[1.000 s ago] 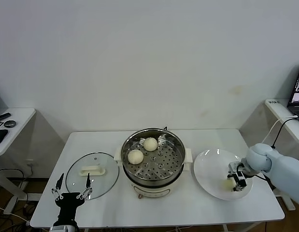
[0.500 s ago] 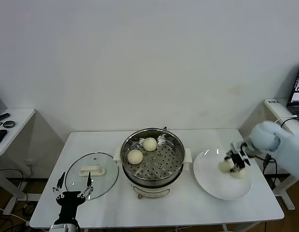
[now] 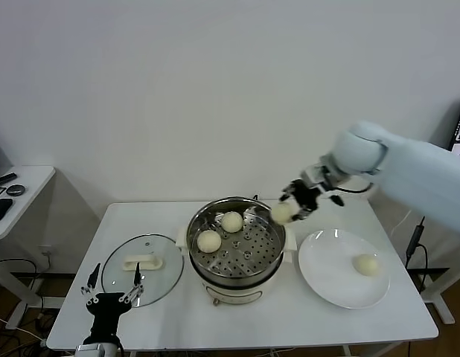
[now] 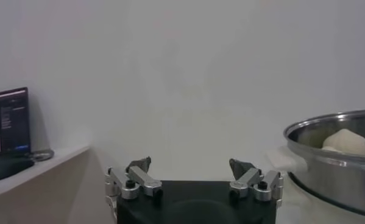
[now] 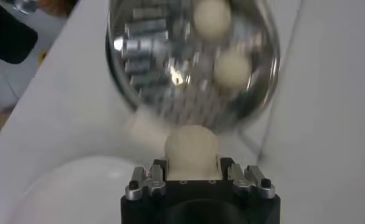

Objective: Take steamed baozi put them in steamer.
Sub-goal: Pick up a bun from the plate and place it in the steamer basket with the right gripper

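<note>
Right claw (image 3: 295,202), clenched on a baozi (image 3: 281,212), hovers over the steamer (image 3: 234,242) rim; left claw (image 3: 109,287) gapes idle at the desk's front-left corner.

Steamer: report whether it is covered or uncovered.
Uncovered. The steamer shows its perforated tray with two baozi inside; the glass lid lies flat on the table beside it.

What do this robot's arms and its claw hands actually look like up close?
The right arm is a smooth, rounded shell of pale bluish white, thick like a padded sleeve, ending in a darker wrist. The right gripper has a black block body with two short silver metal fingers fixed by small screws. The left gripper is the same build: black body, silver hinged links and dark fingertips. No markings show.
</note>
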You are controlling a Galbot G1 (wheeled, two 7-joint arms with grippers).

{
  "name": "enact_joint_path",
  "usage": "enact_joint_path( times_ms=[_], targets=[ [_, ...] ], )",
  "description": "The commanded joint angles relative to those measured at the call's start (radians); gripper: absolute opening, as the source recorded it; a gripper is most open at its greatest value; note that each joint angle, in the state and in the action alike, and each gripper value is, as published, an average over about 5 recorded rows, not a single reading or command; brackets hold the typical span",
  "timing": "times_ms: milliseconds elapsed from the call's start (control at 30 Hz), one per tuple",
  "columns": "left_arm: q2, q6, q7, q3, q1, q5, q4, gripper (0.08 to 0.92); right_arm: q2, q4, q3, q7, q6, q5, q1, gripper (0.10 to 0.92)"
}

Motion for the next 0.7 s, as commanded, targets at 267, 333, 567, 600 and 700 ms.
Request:
enact_joint_path(
  times_ms=[267,333,567,600,700],
  targets=[
    [0.001,0.006,0.001,-0.010,0.005,-0.010,-0.002,0.823,0.395,-0.109,-0.243,0.066,0.442,-0.134,0.019,0.522],
    [-0.001,0.009,0.001,-0.014,0.004,-0.012,-0.007,0.823,0.409,-0.125,-0.248,0.070,0.485,-0.192,0.000,0.525],
    [-0.006,0.010,0.000,-0.018,0.003,-0.014,-0.009,0.823,0.433,-0.150,-0.249,0.081,0.617,-0.374,-0.026,0.524],
    [-0.007,0.010,-0.001,-0.018,0.003,-0.014,-0.008,0.823,0.434,-0.153,-0.247,0.083,0.631,-0.398,-0.029,0.524],
    [-0.008,0.009,-0.002,-0.020,0.003,-0.014,-0.007,0.823,0.437,-0.166,-0.239,0.094,0.664,-0.449,-0.039,0.525]
  ],
)
